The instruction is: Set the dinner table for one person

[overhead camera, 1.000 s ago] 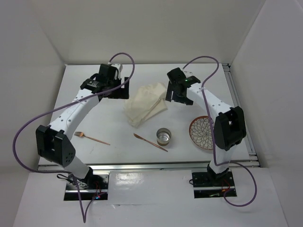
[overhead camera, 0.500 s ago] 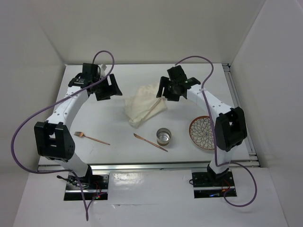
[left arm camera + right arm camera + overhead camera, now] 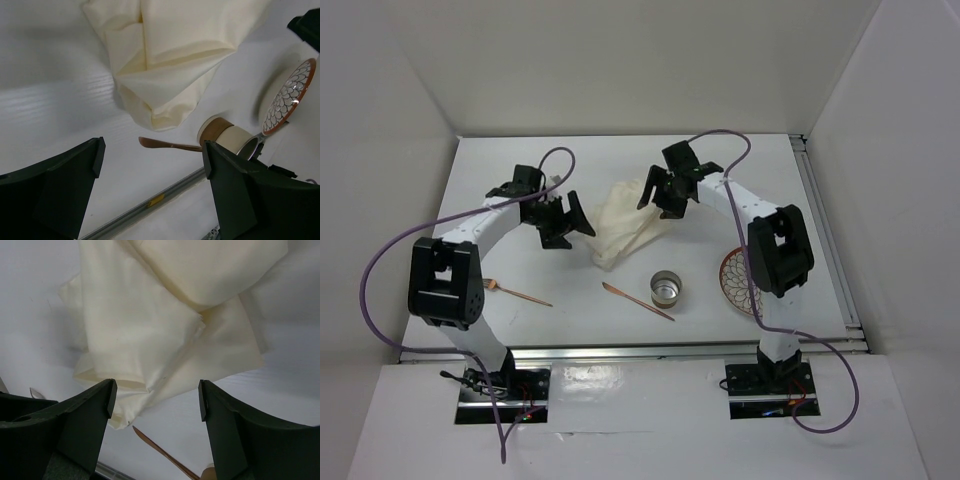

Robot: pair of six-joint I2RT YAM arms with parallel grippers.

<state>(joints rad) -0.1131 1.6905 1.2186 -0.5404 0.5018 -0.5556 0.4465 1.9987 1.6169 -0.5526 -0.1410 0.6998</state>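
The dinner table [image 3: 500,255] is a white top with metal rails. A crumpled cream cloth placemat [image 3: 625,225] lies at its middle back. My left gripper [image 3: 570,222] hovers open just left of the cloth; in the left wrist view its jaws [image 3: 152,162] are wide apart and empty, with the cloth [image 3: 170,55] ahead. My right gripper [image 3: 662,197] hangs open over the cloth's far right corner, and the cloth [image 3: 150,315] fills its wrist view, with nothing gripped [image 3: 156,395].
A copper knife [image 3: 638,301] lies near the front middle, next to a metal cup [image 3: 667,288]. At the front left lies a copper fork [image 3: 515,293]. A patterned plate [image 3: 732,285] sits at the right, partly hidden by the right arm. The front rail [image 3: 155,200] runs below.
My left gripper came down and a little to the front, beside the cloth's left edge. My right gripper shifted left over the cloth's corner. The cloth looks unchanged.
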